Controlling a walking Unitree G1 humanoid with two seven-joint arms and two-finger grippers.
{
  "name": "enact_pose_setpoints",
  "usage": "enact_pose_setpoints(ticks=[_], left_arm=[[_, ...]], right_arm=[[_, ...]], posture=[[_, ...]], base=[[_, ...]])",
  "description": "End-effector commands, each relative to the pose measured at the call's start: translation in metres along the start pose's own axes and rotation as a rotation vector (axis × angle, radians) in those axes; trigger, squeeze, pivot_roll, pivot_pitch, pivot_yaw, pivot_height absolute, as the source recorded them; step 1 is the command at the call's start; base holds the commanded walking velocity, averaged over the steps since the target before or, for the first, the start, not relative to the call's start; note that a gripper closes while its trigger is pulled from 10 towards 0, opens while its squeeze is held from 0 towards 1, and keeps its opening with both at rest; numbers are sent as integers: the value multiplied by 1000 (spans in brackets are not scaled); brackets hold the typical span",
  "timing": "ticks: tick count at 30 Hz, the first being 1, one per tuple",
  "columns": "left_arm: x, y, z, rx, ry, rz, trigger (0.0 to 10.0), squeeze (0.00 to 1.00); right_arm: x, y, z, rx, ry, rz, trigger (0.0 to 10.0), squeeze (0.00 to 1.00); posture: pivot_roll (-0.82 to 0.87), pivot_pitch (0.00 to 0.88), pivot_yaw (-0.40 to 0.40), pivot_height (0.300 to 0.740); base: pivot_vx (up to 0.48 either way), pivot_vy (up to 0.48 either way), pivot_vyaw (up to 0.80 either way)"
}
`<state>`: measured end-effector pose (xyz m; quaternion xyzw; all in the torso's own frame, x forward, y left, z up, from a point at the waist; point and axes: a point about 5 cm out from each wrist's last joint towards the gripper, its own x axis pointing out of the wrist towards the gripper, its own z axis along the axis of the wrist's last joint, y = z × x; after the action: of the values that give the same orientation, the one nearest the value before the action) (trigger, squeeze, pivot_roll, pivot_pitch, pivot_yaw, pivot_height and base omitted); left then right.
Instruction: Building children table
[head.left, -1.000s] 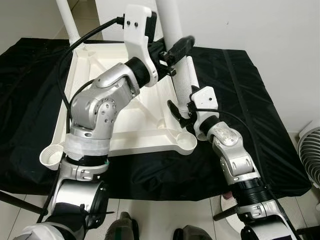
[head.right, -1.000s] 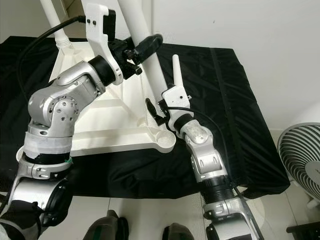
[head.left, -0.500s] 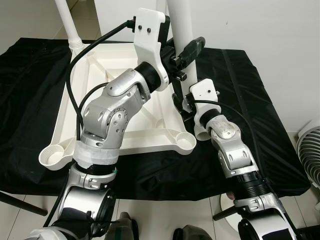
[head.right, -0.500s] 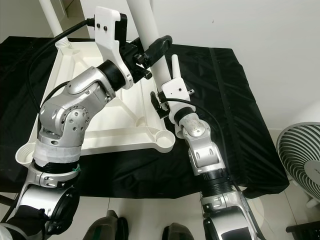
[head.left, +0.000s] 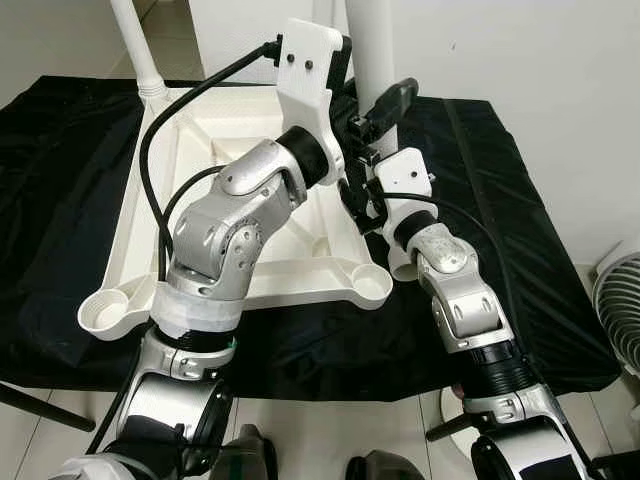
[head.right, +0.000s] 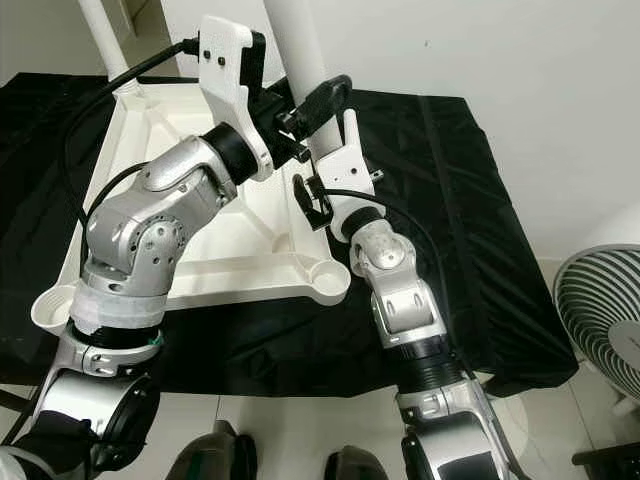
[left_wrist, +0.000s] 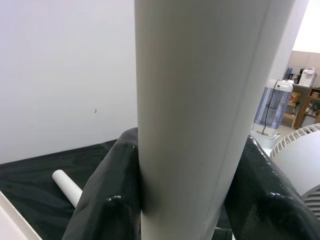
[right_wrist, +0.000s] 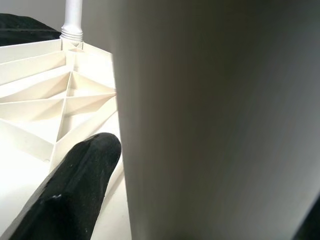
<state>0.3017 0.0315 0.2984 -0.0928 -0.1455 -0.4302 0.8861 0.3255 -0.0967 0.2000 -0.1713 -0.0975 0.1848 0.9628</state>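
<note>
White plastic children's table top (head.left: 215, 150), upside down with its ribbed underside up, lies on a black cloth-covered tabletop (head.left: 500, 200). A white cylindrical table leg (head.right: 292, 55) is held upright at the right side of the inverted piece, not seated in it. Another white leg (head.left: 135, 45) is seated upright in the far left corner socket. Two empty round corner sockets face the robot, one at near left (head.left: 103, 313) and one at near right (head.left: 372, 285).

The left tool (left_wrist: 185, 200) is clamped around the upright white leg partway up; in the left wrist view its two black fingers (left_wrist: 107, 200) press against either side of the pole. The right tool (head.left: 357, 205) sits lower on the same leg, just beside the table top's edge; one black finger (right_wrist: 75, 190) lies close against the pole, and whether it grips tightly cannot be told.

A loose short white tube (left_wrist: 67, 186) lies on the black cloth behind the leg. A white fan (head.right: 600, 320) stands on the floor at the right.
</note>
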Motion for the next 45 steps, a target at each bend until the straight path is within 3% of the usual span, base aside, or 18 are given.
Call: enact_pose_setpoints(ticks=[1, 2, 3, 6, 7, 8, 9, 24, 25, 28, 29, 30, 31, 39, 40, 45], left_arm=[[2, -5, -1, -1, -10, -22, 10000, 0], [2, -5, -1, -1, -10, -22, 10000, 0], [2, -6, -1, 0, -11, -22, 10000, 0], [3, -6, -1, 1, -14, -24, 10000, 0], [3, -7, -1, 3, -17, -25, 10000, 0], [3, -7, -1, 3, -17, -25, 10000, 0], [3, -7, -1, 2, -19, -25, 10000, 0], [3, -11, 6, 16, -50, -56, 10000, 0], [3, -12, 5, -4, -51, -68, 10000, 1000], [1, -14, 5, -17, -52, -85, 10000, 1000], [0, -16, 5, -22, -52, -100, 10000, 1000], [0, -16, 5, -22, -52, -100, 10000, 1000], [-1, -17, 4, -19, -48, -111, 10000, 1000], [-3, -17, 1, 8, -27, -100, 10000, 1000], [-4, -15, 0, 21, -17, -85, 10000, 0], [-11, -4, -9, 48, 25, 2, 10000, 0]], right_arm=[[1, 2, 5, -5, -9, 7, 8941, 0], [1, 2, 5, -5, -9, 7, 8941, 0], [1, 2, 5, -5, -7, 6, 5373, 0], [1, 2, 4, -3, 2, 8, 4824, 0], [0, 2, 4, -3, 7, 9, 3255, 0], [0, 2, 4, -3, 7, 9, 3255, 0], [0, 2, 3, -2, 14, 8, 0, 0], [-2, -1, -3, -1, 79, -17, 0, 0], [-1, -1, -3, 0, 76, -23, 0, 0], [-1, -2, -1, 0, 66, -28, 0, 0], [-1, -2, -1, 5, 64, -42, 7412, 0], [-1, -2, -1, 5, 64, -42, 7412, 0], [0, -3, 0, 40, 62, -56, 10000, 0], [1, -8, 1, 113, 47, -106, 10000, 0], [1, -9, 2, 124, 42, -117, 10000, 0], [-2, -13, 4, 201, -9, -156, 10000, 0]], posture=[[-33, 0, -6, 740], [-33, 0, -6, 740], [-33, 0, -6, 740], [-33, 0, -7, 740], [-34, 0, -8, 740], [-34, 0, -8, 740], [-34, 0, -8, 740], [-31, 1, -16, 740], [-31, 1, -16, 740], [-32, 3, -16, 740], [-31, 4, -15, 740], [-31, 4, -15, 740], [-30, 5, -15, 740], [-26, 11, -16, 740], [-25, 13, -15, 740], [-23, 21, -12, 740]], base=[[0, 0, 0], [0, 0, 0], [0, 0, 0], [0, 0, 0], [0, 0, 0], [0, 0, 0], [0, 0, 0], [0, 0, 0], [0, 0, 0], [0, 0, 0], [0, 0, 0], [0, 0, 0], [0, 0, 0], [0, 0, 0], [0, 0, 0], [0, 0, 0]])
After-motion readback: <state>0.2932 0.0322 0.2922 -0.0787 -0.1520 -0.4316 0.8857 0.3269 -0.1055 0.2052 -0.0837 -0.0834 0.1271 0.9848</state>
